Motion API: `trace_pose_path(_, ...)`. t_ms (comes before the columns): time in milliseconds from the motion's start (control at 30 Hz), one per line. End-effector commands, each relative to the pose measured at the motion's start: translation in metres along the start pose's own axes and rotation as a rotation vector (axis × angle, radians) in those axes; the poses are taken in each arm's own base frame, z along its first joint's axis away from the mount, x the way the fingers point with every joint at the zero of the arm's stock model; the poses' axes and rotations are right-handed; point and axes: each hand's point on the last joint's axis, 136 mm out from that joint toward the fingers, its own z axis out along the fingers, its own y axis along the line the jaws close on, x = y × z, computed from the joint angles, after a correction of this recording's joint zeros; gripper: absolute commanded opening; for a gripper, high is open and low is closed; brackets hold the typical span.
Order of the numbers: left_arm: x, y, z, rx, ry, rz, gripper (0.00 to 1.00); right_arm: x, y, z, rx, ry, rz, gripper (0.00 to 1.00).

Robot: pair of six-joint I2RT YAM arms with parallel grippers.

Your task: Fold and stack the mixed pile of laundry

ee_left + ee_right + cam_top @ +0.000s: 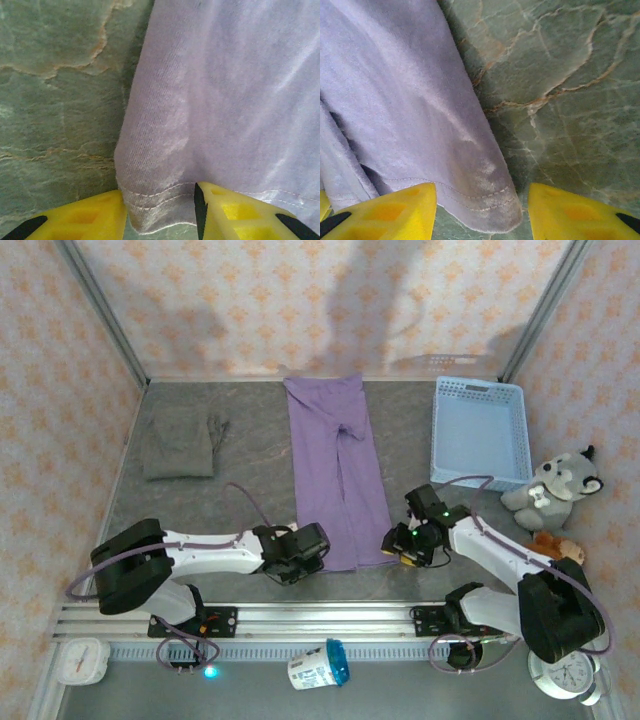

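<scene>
The lavender-purple garment (335, 470) lies as a long strip down the middle of the table, its hem toward me. The olive-grey garment (180, 445) rests folded at the back left. My left gripper (320, 543) is at the strip's near left corner. In the left wrist view its yellow fingers (82, 217) stand on either side of the stitched hem corner (155, 200), open (159, 215). My right gripper (392, 540) is at the near right corner. In the right wrist view the hem corner (485, 200) lies between its open jaws (482, 210), with bare table beside the right finger (570, 212).
A light blue lattice basket (478, 388) stands at the back right. A grey plush wolf (555, 490) and a brown toy (555, 545) sit at the right edge. A white and blue container (318, 665) and two clocks (82, 660) (565, 672) lie in front of the rail.
</scene>
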Motion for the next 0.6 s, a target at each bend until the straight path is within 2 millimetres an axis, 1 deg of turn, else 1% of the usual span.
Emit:
trace_pose_path(0,-0.012,0.009,0.001,-0.053,-0.081,-0.018,0.39,0.0,0.004,0.005,-0.015,-0.001,0.0,0.5)
trace_pose_path(100,-0.019,0.012,-0.001,-0.07,-0.116,-0.023,0.35,-0.002,0.008,0.007,-0.018,-0.008,-0.012,0.48)
trace_pose_path(133,-0.02,0.013,-0.002,-0.072,-0.125,-0.025,0.33,-0.001,0.005,0.011,-0.002,0.002,-0.009,0.48)
trace_pose_path(167,-0.022,0.013,-0.003,-0.073,-0.135,-0.027,0.3,-0.002,0.004,0.013,0.009,0.007,-0.009,0.45)
trace_pose_path(300,-0.026,0.013,-0.004,-0.08,-0.157,-0.029,0.15,-0.005,0.004,0.015,0.019,0.002,-0.004,0.24)
trace_pose_path(400,-0.029,0.009,-0.004,-0.087,-0.159,-0.02,0.0,-0.009,0.011,0.007,0.002,-0.027,-0.015,0.11)
trace_pose_path(467,-0.032,0.004,-0.006,-0.088,-0.162,-0.016,0.0,-0.013,0.019,0.001,-0.021,-0.045,-0.028,0.01)
trace_pose_path(567,-0.039,-0.006,-0.012,-0.069,-0.172,-0.019,0.0,-0.018,0.031,-0.007,-0.046,-0.057,-0.038,0.0)
